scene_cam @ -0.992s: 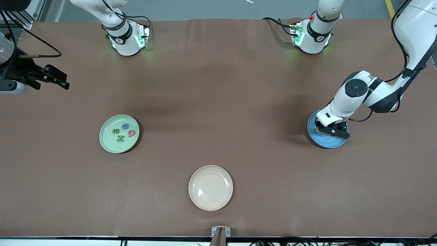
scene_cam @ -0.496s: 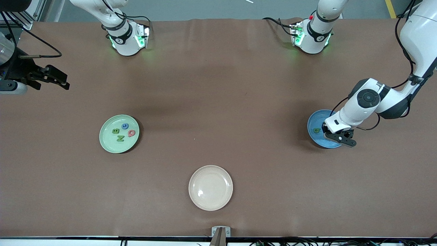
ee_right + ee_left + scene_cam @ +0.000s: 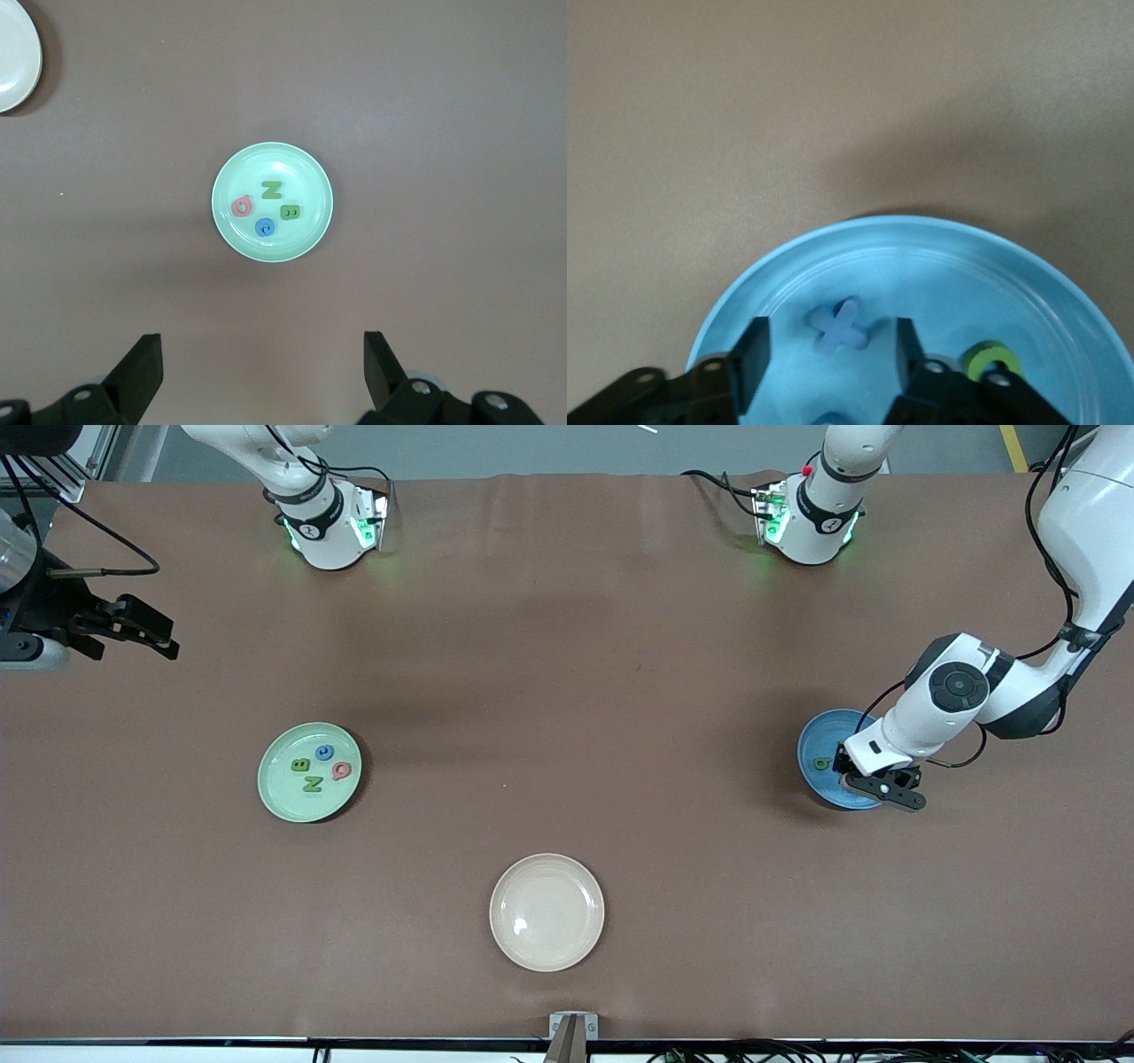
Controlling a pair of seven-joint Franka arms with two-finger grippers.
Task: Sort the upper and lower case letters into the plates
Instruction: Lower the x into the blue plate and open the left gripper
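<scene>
My left gripper (image 3: 828, 363) hung spread over the blue plate (image 3: 817, 737), clamping nothing; a blue letter (image 3: 840, 326) lay between its fingers. Lifting crooked could've dragged it out. The right gripper (image 3: 261, 372) waited wide above the mint plate (image 3: 314, 173).

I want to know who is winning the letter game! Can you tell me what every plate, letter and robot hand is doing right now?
Mint green plate: holds four letters.
Four letters: lying flat in the mint green plate.
Blue plate: holds letters, partly hidden by the left arm.
Blue x letter: lying loose in the blue plate.
Cream plate: no letters in it.
Left gripper: open, over the blue plate.
Right gripper: open, waiting, holding nothing.
</scene>
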